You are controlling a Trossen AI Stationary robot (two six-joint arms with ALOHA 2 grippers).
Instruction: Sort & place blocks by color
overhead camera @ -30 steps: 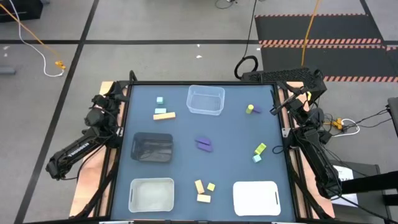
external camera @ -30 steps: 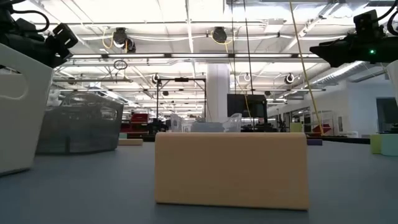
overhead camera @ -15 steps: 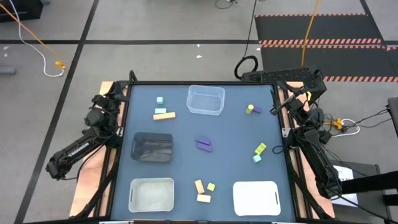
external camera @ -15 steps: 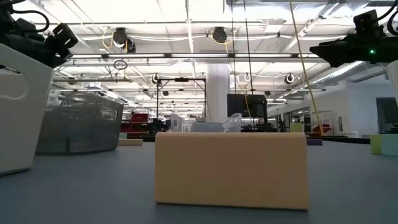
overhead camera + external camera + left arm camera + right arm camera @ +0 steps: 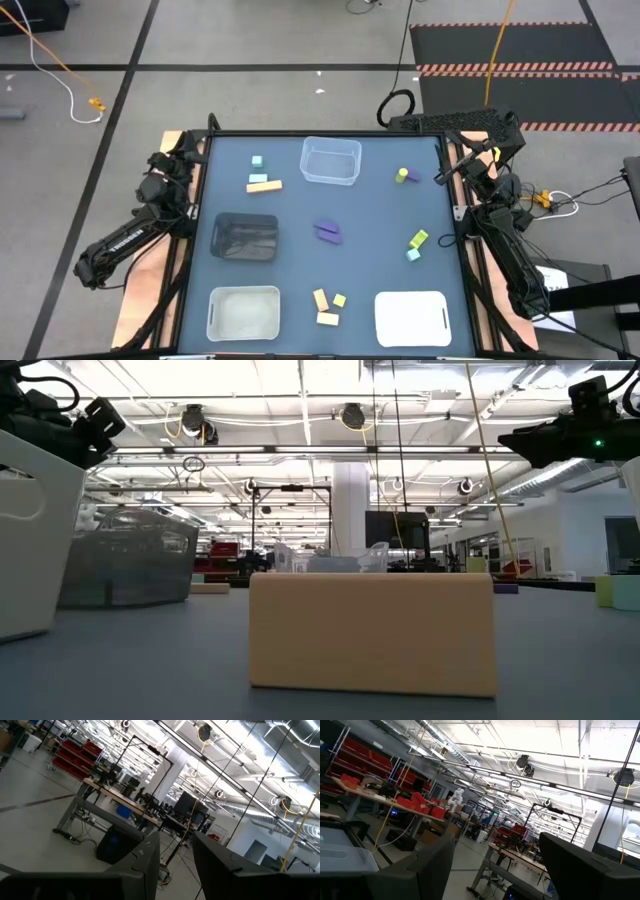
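Outside table (image 5: 300, 300) edges, both arms wait.

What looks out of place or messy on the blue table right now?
Nothing is spilled or damaged. The small coloured blocks lie loose in mixed groups, for example a pale orange bar beside a light blue cube, while the clear plastic bin holds none. Both arms wait at the table's sides.

An industrial workshop hall is indicated: red storage bins (image 5: 422, 802) on racks, long workbenches (image 5: 117, 797), exposed ceiling ducting (image 5: 280, 735), concrete floor (image 5: 250, 40).
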